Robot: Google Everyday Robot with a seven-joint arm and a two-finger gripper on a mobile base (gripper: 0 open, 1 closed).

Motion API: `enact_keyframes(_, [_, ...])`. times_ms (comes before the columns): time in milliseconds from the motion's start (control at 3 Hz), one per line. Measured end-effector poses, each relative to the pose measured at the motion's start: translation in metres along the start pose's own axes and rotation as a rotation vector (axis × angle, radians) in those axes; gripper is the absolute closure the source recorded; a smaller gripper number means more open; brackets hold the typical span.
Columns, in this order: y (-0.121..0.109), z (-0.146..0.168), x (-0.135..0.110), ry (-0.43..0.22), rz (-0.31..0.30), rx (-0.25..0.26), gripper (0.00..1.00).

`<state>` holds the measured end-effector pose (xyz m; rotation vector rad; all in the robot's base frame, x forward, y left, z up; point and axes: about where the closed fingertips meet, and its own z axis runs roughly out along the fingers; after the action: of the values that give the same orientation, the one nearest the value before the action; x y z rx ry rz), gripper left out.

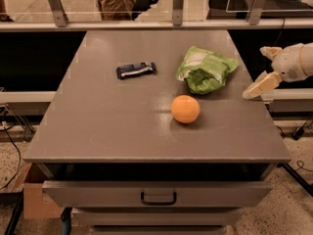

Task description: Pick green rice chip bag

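The green rice chip bag [205,71] is a crumpled, puffy light-green foil bag with white patches, lying on the right rear part of the grey table top [112,116]. My gripper [262,68] is at the table's right edge, to the right of the bag and apart from it. Its two cream fingers [259,85] are spread apart with nothing between them, pointing left toward the bag.
An orange ball [185,108] sits just in front of the bag. A small dark blue-black wrapped bar [136,70] lies to the bag's left. A drawer [157,192] under the table top stands slightly open. A metal rail [146,25] runs behind the table.
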<state>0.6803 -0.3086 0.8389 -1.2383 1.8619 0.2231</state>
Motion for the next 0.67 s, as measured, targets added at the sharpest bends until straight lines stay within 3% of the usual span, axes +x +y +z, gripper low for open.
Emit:
enact_keyframes(333, [-0.0164, 0.0107, 0.0093, -0.055, 0.032, 0.012, 0.00])
enact_keyframes(667, [-0.0173, 0.0088, 0.0071, -0.055, 0.032, 0.012, 0.00])
